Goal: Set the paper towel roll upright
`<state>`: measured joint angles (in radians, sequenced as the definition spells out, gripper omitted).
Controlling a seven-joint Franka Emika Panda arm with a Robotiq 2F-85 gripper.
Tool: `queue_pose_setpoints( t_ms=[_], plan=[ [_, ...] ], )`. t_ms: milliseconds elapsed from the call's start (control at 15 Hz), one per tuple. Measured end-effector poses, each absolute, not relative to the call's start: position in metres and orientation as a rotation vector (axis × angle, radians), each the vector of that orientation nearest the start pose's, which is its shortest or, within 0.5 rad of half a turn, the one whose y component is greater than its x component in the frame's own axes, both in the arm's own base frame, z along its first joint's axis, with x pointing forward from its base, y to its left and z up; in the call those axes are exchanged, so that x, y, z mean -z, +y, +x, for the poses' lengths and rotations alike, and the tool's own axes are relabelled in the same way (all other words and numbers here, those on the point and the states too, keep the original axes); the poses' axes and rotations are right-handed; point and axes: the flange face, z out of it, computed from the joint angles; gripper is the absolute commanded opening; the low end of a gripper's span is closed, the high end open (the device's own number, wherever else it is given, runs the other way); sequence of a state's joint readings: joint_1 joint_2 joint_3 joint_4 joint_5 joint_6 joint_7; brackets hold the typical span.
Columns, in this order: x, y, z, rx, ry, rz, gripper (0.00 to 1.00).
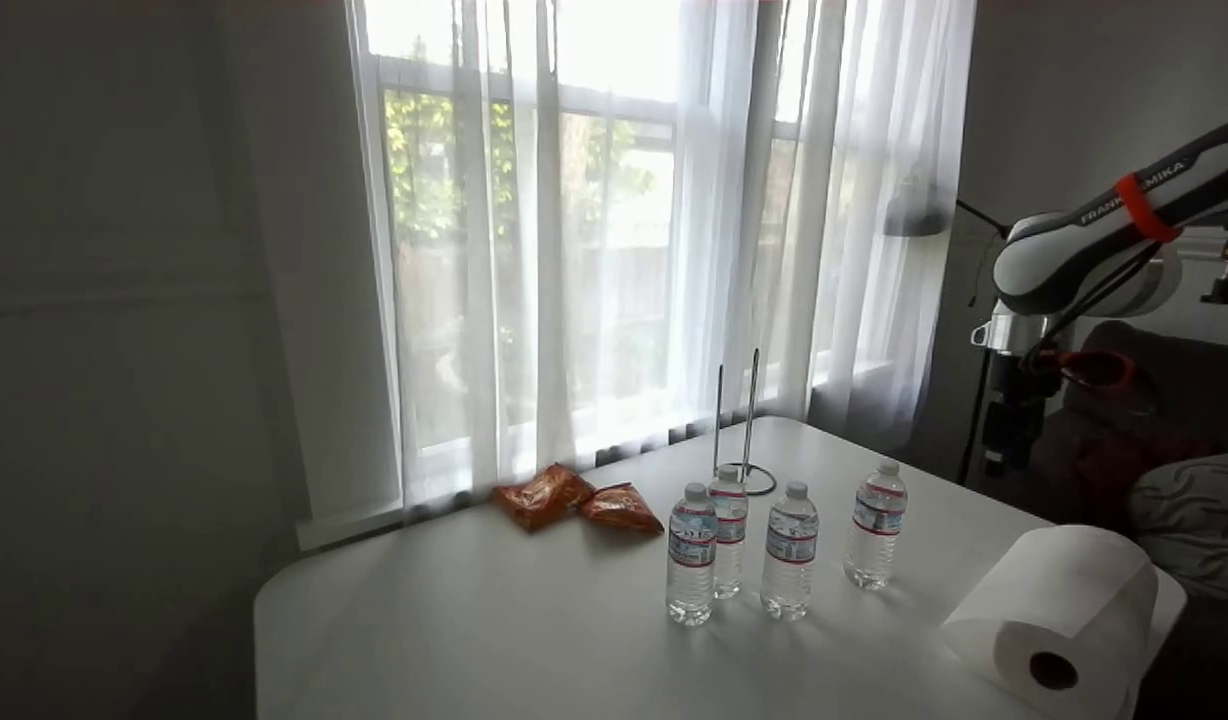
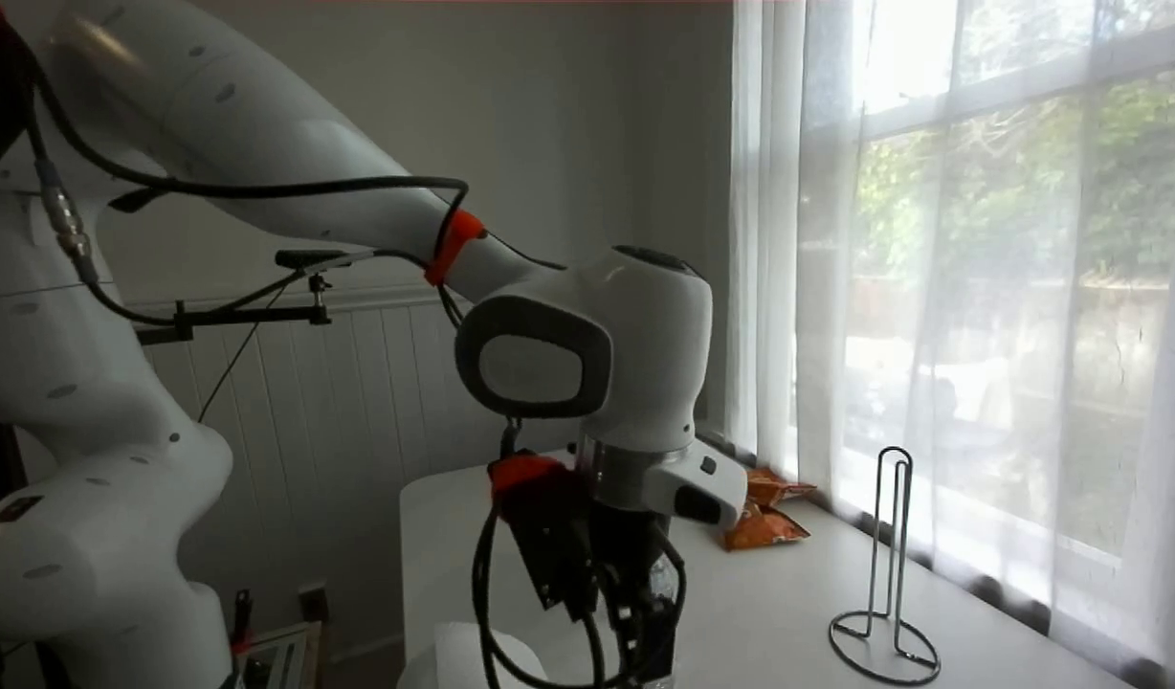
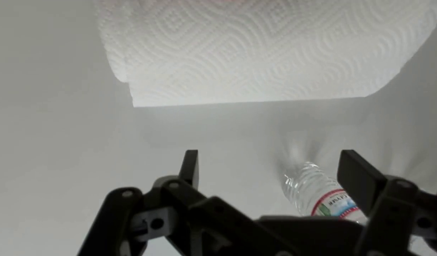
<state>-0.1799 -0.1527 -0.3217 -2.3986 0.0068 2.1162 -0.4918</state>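
Note:
The white paper towel roll (image 1: 1074, 590) lies on its side near a table corner in an exterior view, with its dark core end facing that camera. Part of it shows at the bottom edge in an exterior view (image 2: 473, 660), partly behind the cables. In the wrist view the roll (image 3: 254, 53) fills the top, its loose sheet edge toward the jaws. My gripper (image 3: 268, 156) is open and empty, pointing down, apart from the roll. In an exterior view the gripper (image 1: 1004, 460) hangs above the table level, with the roll lower and nearer that camera.
Several upright water bottles (image 1: 790, 555) stand on the white table (image 1: 454, 620); one bottle (image 3: 311, 188) appears below the jaws in the wrist view. A wire towel holder (image 2: 889, 574) stands near the window. Orange snack bags (image 1: 544, 497) lie along the window-side edge.

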Motion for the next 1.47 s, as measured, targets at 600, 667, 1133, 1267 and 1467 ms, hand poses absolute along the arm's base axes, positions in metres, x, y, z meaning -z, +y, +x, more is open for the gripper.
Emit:
queue_pose_setpoints(
  t_ms=[600, 667, 1133, 1267, 1467],
  plan=[
    [-0.311, -0.293, 0.369, -0.287, 0.053, -2.921, 1.00],
    [-0.306, -0.299, 0.363, -0.302, 0.061, -2.901, 1.00],
    [-0.277, -0.341, 0.328, -0.350, 0.156, -2.748, 1.00],
    [-0.271, -0.350, 0.323, -0.328, 0.199, -2.704, 1.00],
    [-0.260, -0.357, 0.318, -0.318, 0.242, -2.641, 1.00]
  ],
)
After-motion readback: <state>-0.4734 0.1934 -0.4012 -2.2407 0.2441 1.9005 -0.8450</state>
